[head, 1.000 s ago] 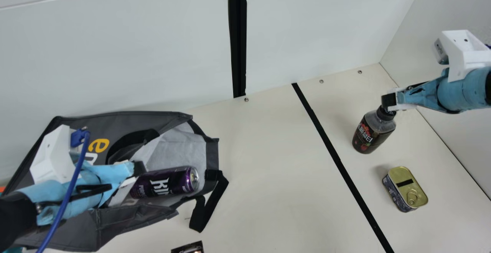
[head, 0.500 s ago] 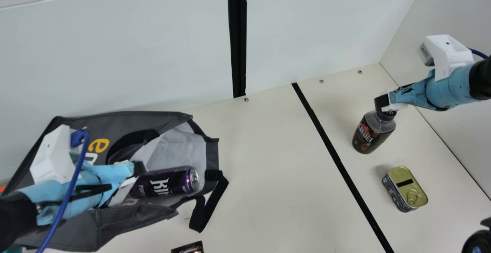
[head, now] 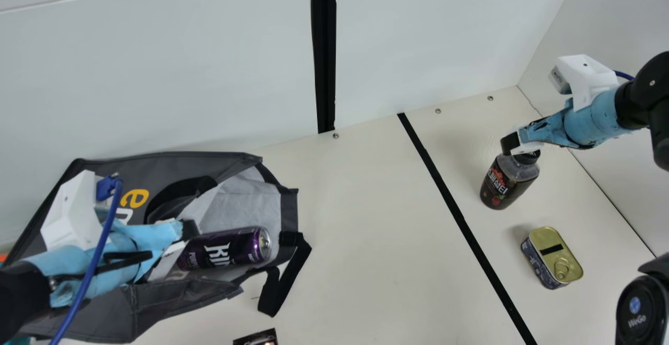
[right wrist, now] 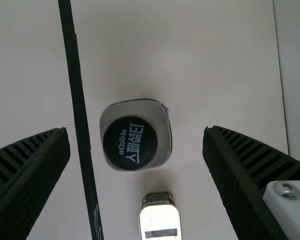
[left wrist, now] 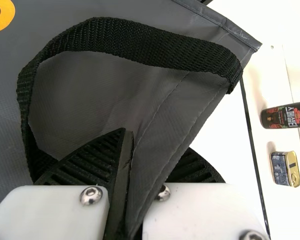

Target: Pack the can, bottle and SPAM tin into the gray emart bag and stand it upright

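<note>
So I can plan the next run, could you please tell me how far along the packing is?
The can already lies in the mouth of the gray bag. The left gripper pinches the bag's edge, while the open right gripper is above the bottle. To do: the bottle and tin are on the table, and the bag lies on its side.

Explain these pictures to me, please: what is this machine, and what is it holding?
It's a robot with two arms. The main view looks down from the neck between them; each wrist view is taken from one arm's wrist. The left gripper pinches the fabric of the gray bag, which lies on its side with a purple can in its open mouth. The right gripper is open above the bottle, which stands on the table near the SPAM tin.
</note>
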Motion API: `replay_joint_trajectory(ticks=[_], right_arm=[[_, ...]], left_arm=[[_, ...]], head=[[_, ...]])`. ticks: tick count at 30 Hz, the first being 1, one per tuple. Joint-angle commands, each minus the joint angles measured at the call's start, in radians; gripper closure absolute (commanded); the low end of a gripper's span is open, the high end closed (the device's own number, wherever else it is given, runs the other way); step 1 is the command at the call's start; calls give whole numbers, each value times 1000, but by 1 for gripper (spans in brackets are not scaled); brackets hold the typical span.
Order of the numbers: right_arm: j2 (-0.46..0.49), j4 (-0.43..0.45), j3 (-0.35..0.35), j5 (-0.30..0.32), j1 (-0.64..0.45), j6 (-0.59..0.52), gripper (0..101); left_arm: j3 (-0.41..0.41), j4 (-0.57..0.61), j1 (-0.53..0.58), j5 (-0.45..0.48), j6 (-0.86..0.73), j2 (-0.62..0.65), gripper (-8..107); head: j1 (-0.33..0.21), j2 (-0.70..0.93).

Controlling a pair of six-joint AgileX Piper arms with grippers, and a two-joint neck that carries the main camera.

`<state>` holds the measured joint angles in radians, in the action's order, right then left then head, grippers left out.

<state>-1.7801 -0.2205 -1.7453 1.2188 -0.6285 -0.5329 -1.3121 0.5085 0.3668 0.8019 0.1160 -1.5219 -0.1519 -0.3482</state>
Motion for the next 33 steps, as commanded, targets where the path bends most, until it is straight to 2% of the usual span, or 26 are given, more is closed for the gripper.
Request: replay_joint_trajectory(ticks=[1,24,33], right_arm=[[-9,5,-4,1,4,-2,6],[-76,52,-4,1,53,2,6],[-78,69,-2,1,64,12,67]], left_arm=[[0,0,0,0,0,0,107],[0,0,0,0,0,0,107],[0,0,0,0,0,0,107]], head=[[-23,-1],[-23,-1],[-23,-1]])
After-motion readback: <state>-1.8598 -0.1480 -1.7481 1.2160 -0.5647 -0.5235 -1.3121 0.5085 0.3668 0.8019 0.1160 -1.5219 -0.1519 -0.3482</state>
